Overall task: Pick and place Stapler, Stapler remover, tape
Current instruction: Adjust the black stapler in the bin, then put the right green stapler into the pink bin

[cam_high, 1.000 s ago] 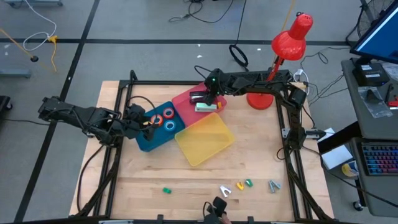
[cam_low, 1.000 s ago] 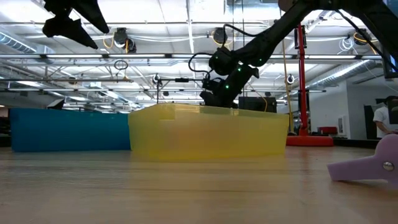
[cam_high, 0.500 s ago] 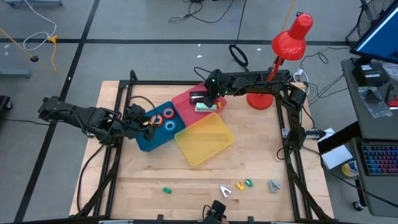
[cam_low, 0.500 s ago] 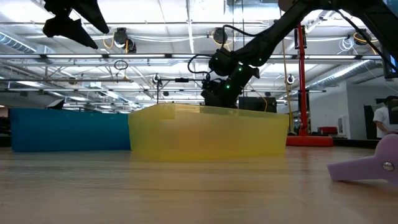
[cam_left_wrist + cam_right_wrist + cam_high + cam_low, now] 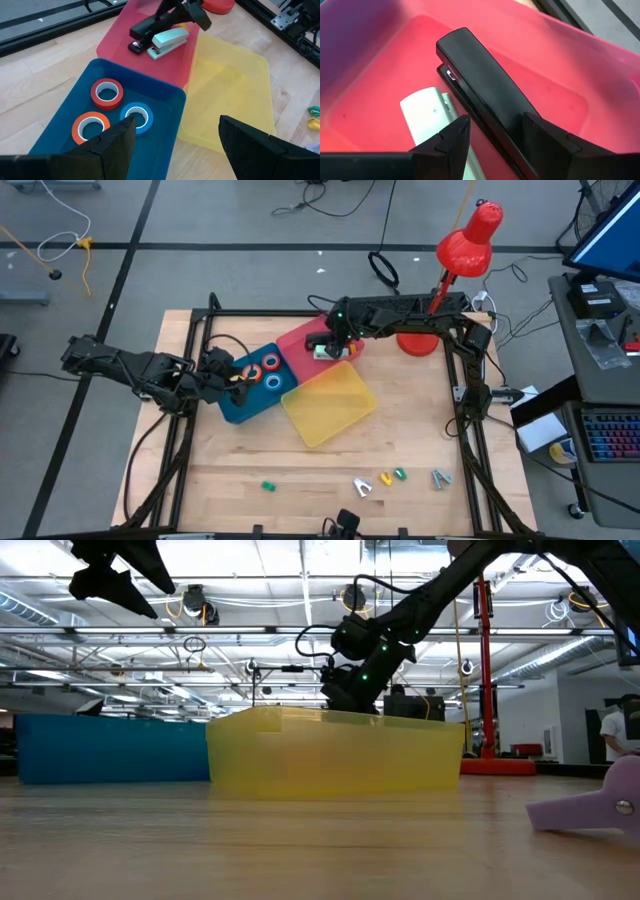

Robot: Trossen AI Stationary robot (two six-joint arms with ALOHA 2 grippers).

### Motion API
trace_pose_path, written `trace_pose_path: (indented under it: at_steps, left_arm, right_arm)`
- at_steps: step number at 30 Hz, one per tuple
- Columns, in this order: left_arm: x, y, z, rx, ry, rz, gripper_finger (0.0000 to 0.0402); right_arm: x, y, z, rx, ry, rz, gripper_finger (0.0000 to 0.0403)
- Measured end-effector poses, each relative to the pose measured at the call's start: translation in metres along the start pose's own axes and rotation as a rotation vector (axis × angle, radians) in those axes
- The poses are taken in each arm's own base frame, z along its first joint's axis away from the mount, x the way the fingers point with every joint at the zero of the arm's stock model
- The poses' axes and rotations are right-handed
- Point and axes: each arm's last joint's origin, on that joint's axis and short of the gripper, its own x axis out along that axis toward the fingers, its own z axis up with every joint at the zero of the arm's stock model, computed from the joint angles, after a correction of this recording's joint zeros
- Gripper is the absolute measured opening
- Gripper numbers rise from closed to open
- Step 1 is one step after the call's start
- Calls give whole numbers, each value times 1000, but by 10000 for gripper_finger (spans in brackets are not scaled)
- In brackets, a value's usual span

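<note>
Over the pink tray, the right gripper is held open astride the black stapler. The pale stapler lies touching it and could be nudged or caught. The left gripper, open, is held above the tape in the blue tray.

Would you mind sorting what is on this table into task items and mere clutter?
Task items: black stapler, pale green stapler, red, orange and blue tape, stapler removers.
Clutter: red desk lamp, cables.
</note>
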Motion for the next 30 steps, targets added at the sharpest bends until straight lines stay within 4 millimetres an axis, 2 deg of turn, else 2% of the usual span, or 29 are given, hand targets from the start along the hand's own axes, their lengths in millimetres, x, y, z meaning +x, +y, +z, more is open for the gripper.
trace_pose_path:
  at_steps: [4, 8, 14, 18, 22, 25, 30]
  left_arm:
    - [0, 0, 0, 4, 1, -1, 283]
    - [0, 0, 0, 4, 1, -1, 283]
    - [0, 0, 0, 4, 1, -1, 283]
    - [1, -1, 0, -2, 4, 1, 283]
    - [3, -3, -2, -6, 10, 4, 283]
    - [6, -8, -4, -2, 12, 3, 283]
    - [15, -21, -3, -20, -8, -27, 283]
  right_arm:
    - [-1, 3, 0, -7, 1, 2, 173]
    - [-18, 8, 8, -15, -36, 10, 173]
    - [-72, 23, 22, -68, -74, 25, 173]
    - [-116, 39, 15, -88, 15, 52, 173]
    - [-152, 55, -11, -69, 175, 77, 173]
    - [-172, 63, -42, -30, 277, 85, 173]
    - [-191, 70, -101, 59, 316, 94, 173]
